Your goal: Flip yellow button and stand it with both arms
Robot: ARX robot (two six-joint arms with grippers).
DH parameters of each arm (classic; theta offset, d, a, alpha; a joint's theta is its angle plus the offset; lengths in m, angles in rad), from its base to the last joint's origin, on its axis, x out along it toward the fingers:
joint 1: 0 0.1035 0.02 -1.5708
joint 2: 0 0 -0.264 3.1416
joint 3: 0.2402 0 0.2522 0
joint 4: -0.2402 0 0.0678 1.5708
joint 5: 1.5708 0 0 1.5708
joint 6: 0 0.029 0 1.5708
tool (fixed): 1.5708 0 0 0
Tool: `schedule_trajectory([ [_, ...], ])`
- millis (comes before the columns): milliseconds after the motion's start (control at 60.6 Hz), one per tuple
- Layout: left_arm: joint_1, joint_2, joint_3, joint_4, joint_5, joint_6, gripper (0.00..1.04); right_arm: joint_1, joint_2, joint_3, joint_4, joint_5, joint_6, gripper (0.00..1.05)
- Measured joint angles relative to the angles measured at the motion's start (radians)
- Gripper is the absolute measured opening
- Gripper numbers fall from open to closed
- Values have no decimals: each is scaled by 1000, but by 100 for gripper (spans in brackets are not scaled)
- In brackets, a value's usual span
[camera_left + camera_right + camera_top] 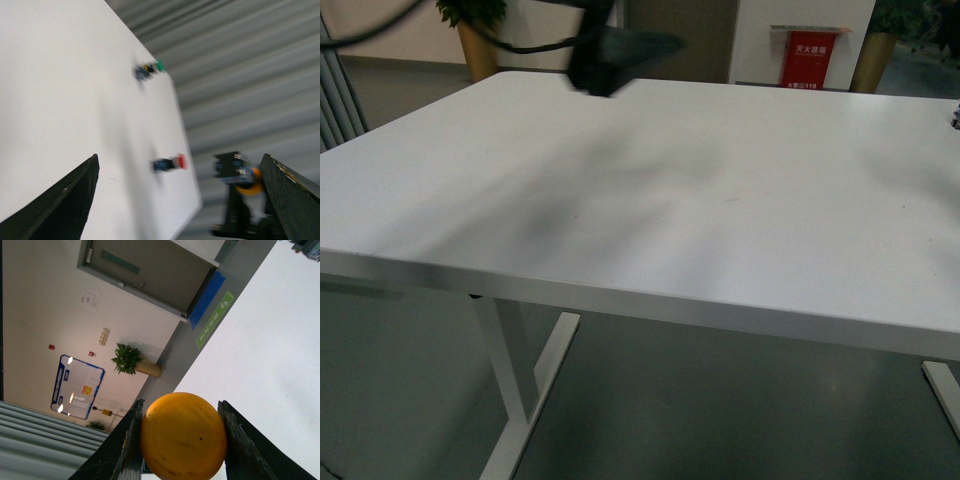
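In the right wrist view my right gripper [182, 437] is shut on the yellow button [183, 436]; its round yellow-orange cap fills the gap between the two black fingers, held up off the white table [270, 355]. In the left wrist view my left gripper [180, 200] is open and empty, with its two black fingers wide apart. Between them, blurred, the yellow button [240, 175] shows with its black-and-blue block and orange cap, held by the right gripper beyond the table's edge. In the front view only a blurred dark arm part [615, 55] shows at the top.
On the white table [60, 100] lie a green-capped button [150, 69] near the far edge and a red-capped button [170, 163] nearer. The front view shows the table top [650, 200], plants, a red sign [807, 60] behind. A grey ribbed wall [250, 75] lies beyond the table.
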State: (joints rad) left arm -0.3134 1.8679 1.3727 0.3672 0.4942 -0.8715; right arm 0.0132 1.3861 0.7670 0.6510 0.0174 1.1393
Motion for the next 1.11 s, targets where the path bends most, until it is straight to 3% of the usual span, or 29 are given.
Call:
schedule_trajectory([
  [116, 127, -173, -190, -127, -190, 466, 99, -27, -27, -20, -2, -32, -31, 38],
  [231, 251, -305, -359, -171, -259, 809, 99, -46, -55, -37, -2, -56, -53, 38],
  [396, 455, -460, -520, -196, -316, 1151, 99, -69, -78, -42, -8, -66, -59, 38],
  [512, 568, -551, -571, -221, -340, 1271, 99, -77, -88, -44, -18, -67, -59, 38],
  [578, 602, -591, -605, -190, -304, 1271, 96, -77, -96, -44, -25, -69, -59, 38],
  [660, 612, -650, -736, 89, -220, 1136, 82, -76, -106, -44, -34, -73, -60, 38],
  [776, 580, -750, -895, 275, -234, 956, 61, -77, -126, -44, -55, -73, -60, 38],
  [1056, 483, -921, -1115, 307, -333, 883, 9, -109, -166, -36, -96, -96, -63, 38],
  [1106, 468, -950, -1139, 307, -345, 877, 4, -113, -172, -35, -102, -97, -63, 38],
])
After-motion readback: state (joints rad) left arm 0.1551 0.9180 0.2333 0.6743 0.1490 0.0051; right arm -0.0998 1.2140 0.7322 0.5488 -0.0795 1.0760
